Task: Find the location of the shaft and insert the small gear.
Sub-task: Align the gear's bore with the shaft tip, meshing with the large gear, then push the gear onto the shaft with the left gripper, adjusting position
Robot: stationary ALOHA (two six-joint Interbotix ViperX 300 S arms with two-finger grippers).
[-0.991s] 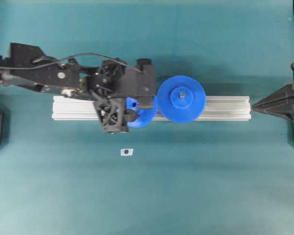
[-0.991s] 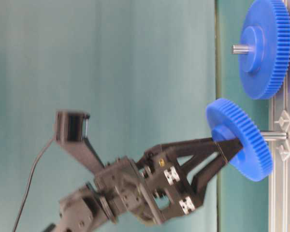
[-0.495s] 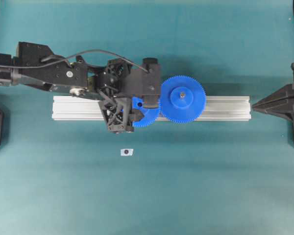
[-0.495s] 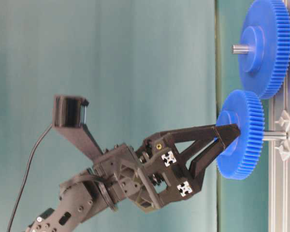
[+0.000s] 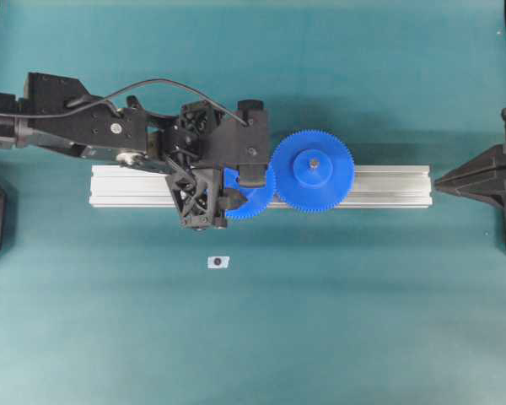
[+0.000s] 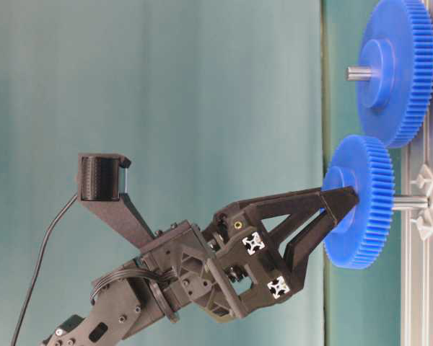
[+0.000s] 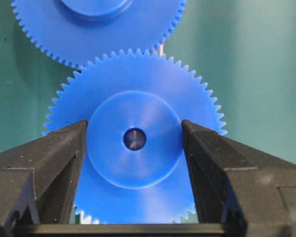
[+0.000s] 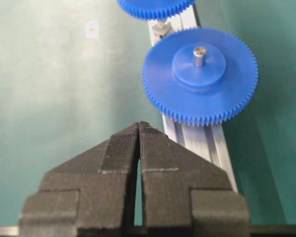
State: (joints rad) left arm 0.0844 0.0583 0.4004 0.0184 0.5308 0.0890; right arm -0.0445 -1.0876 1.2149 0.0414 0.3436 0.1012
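Left claw (image 6: 339, 204) grips small gear (image 6: 361, 202) over teal table (image 5: 320, 321).

Blue small gear (image 6: 361, 202) sits partway on the grey shaft (image 6: 410, 203), teeth beside the larger gear (image 6: 397, 72)

Even, bright; soft blur (wrist cams).

A robot lab bench: teal mat (image 5: 337, 304), aluminium rail (image 5: 388, 186).
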